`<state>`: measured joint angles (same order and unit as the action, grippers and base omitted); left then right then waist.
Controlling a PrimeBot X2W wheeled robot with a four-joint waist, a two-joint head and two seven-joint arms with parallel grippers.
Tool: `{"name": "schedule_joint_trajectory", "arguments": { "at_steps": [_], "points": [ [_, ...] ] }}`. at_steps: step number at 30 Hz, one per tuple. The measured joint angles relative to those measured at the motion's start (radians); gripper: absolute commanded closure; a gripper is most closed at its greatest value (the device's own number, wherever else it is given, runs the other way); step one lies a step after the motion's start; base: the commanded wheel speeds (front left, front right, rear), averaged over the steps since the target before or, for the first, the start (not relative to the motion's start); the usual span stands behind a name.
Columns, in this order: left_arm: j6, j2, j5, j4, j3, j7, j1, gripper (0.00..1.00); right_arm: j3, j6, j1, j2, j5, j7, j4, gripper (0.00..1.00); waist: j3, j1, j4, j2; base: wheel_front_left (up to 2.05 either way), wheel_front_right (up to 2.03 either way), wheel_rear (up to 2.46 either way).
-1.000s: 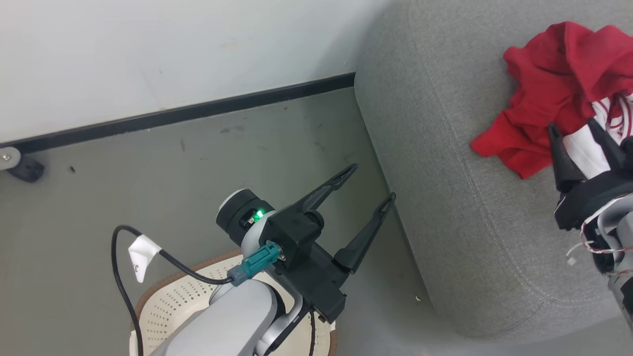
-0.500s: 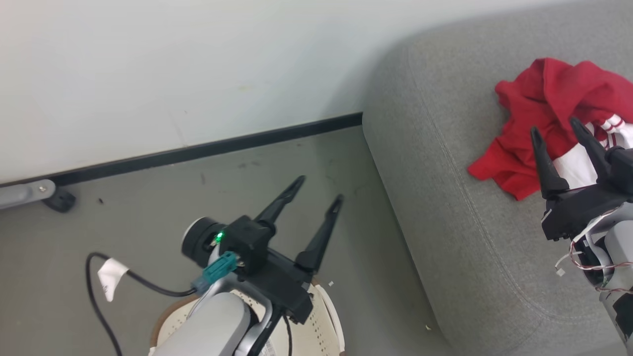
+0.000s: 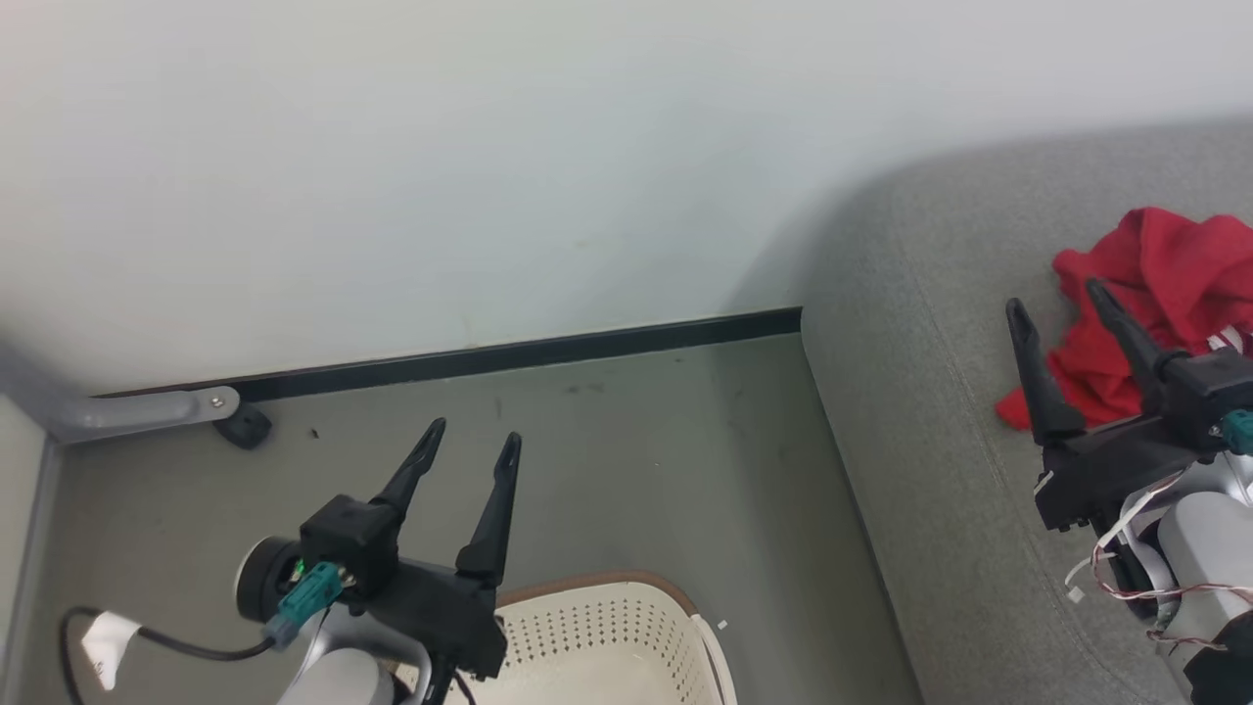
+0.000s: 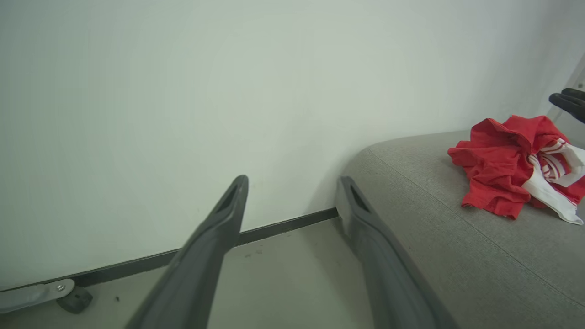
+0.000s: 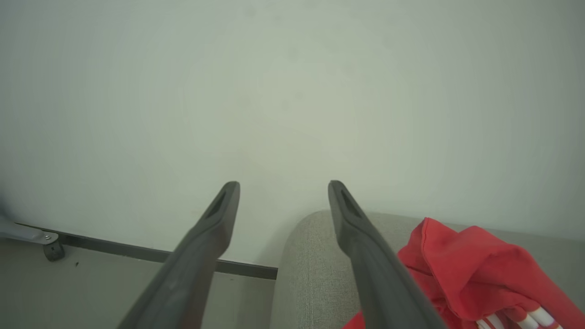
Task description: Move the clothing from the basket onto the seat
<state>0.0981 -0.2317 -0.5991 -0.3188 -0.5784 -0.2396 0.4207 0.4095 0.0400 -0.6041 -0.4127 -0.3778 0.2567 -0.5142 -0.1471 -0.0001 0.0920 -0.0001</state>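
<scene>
Your left gripper (image 3: 472, 433) hangs over the grey floor (image 3: 636, 441), its fingers beyond the far left rim of the basket (image 3: 597, 632). Its two dark fingers are spread apart with nothing between them. The cream basket stands on the floor just beside the seat's side and well away from the black baseboard (image 3: 529, 350) along the floor's far edge.

Your right gripper (image 3: 1054, 294) is raised over the seat (image 3: 930, 441), near the seat's front edge. Its fingers are also spread wide and hold nothing.

The clothing (image 3: 1165, 264) is on the seat: a crumpled red heap lying on the cushion top, back from the seat's rounded corner. In the left wrist view, white panels and red-and-white striped trim show on the side of the heap (image 4: 502, 169) farther from that corner. There the dark fingertips of your right gripper (image 4: 569, 103) sit above the heap, clear of it.

A pale wall (image 3: 489, 147) rises behind the floor and the seat. A grey metal leg (image 3: 147, 416) with a dark foot rests at the floor's far left edge.
</scene>
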Motion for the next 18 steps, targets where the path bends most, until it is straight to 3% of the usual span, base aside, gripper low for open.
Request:
{"name": "schedule_joint_trajectory", "arguments": {
  "at_steps": [8,18],
  "points": [
    [0.019,-0.052,0.001,-0.012,0.096,-0.005,-0.114,0.0,0.008,-0.035,0.086,0.037,0.016,0.0,0.09,0.0,0.059,0.0,-0.058,-0.0001,0.0,0.0,0.0],
    [0.026,-0.048,0.055,-0.019,0.241,-0.01,-0.256,0.0,0.007,-0.089,0.229,0.081,0.018,0.0,0.182,0.0,0.122,0.0,-0.098,-0.0001,0.0,0.0,0.0]
  ]
}}
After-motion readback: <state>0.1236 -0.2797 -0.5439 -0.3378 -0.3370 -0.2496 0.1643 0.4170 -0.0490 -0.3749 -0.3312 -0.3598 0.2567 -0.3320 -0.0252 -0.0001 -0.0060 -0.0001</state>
